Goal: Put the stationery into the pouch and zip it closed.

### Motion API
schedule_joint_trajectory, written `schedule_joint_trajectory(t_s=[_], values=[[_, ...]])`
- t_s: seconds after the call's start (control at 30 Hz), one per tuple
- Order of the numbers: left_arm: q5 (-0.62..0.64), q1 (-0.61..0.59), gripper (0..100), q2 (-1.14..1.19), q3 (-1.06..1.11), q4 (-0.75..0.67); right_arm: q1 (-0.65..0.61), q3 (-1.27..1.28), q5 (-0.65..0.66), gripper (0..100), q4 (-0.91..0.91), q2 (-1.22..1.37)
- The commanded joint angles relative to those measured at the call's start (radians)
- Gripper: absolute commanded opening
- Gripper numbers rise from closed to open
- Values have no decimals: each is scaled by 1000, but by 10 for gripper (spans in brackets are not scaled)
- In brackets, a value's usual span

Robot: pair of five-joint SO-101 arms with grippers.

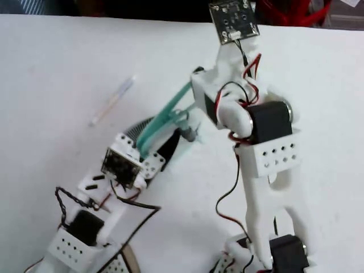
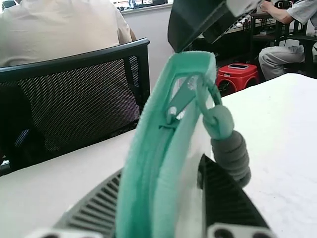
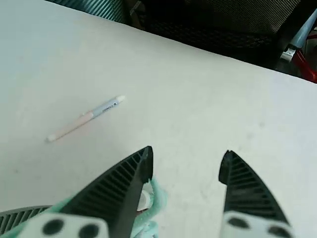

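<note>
Left hand [image 2: 163,171] clenches the pouch [image 1: 162,116] on edge, apparently steadying it for loading; right hand [image 3: 185,158] hangs released above. Pen [image 1: 112,101] waits on the desk [image 1: 57,57], far left.

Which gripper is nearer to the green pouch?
Left. The left gripper is shut on the pouch, which stands between its jaws. The right gripper is open at the pouch's other end, with one jaw right beside its edge.

A flat white table top [image 1: 45,57] is stretching across the whole scene. A black mesh-backed office chair [image 2: 74,94] is standing just beyond its far edge, and a low red square stool [image 2: 237,77] is sitting farther back, past the table.
</note>
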Motion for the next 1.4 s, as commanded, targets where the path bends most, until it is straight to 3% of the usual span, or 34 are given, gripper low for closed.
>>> schedule_joint_trajectory(t_s=[0.0, 0.6, 0.97, 1.03, 1.17, 1.27, 1.37], values=[[-6, -10, 177, -2, -6, -23, -21, -26, 12, 220, 19, -12], [-6, -10, 177, -2, -6, -23, 12, -43, 12, 220, 18, -74], [-6, -10, 177, -2, -5, -23, 22, -37, 15, 218, 10, 111], [-6, -10, 177, -2, -5, -23, 22, -43, 26, 188, 10, 127], [-6, -10, 177, -2, -5, -23, 33, -61, 81, 3, 15, 128], [-8, -18, 177, -7, -12, -17, 42, -61, 81, 36, 16, 127], [-6, -125, 181, -8, -98, 38, 70, -57, 81, 21, 16, 130]])
